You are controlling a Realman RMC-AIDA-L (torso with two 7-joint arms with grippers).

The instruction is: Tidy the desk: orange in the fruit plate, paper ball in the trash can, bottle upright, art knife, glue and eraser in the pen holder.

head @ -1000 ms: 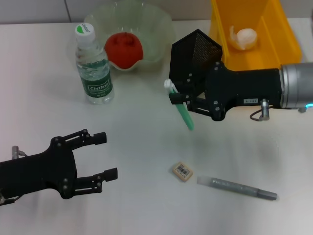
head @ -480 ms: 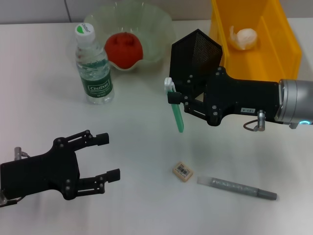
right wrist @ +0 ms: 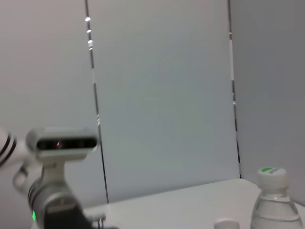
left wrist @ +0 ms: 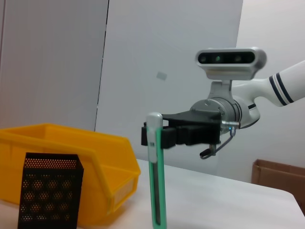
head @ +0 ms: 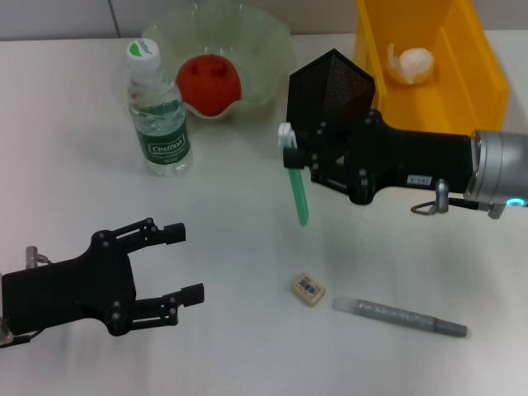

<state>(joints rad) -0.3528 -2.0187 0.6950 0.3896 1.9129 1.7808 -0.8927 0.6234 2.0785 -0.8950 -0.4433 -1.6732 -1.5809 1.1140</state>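
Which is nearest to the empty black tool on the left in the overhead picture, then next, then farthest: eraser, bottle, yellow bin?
From the left tool:
1. Eraser, on the table to its right.
2. Bottle, upright, farther back on the table.
3. Yellow bin, far back corner on the right.

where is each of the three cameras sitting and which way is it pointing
Head view: up on the head, looking down at the desk; shows both arms, the left gripper open, the right gripper shut on the green art knife beside the pen holder.
Left wrist view: low, facing across the desk at the right gripper, pen holder and trash can.
Right wrist view: looks level at the wall, the bottle and the robot's left arm.
Shared: head and left wrist views both show the knife.
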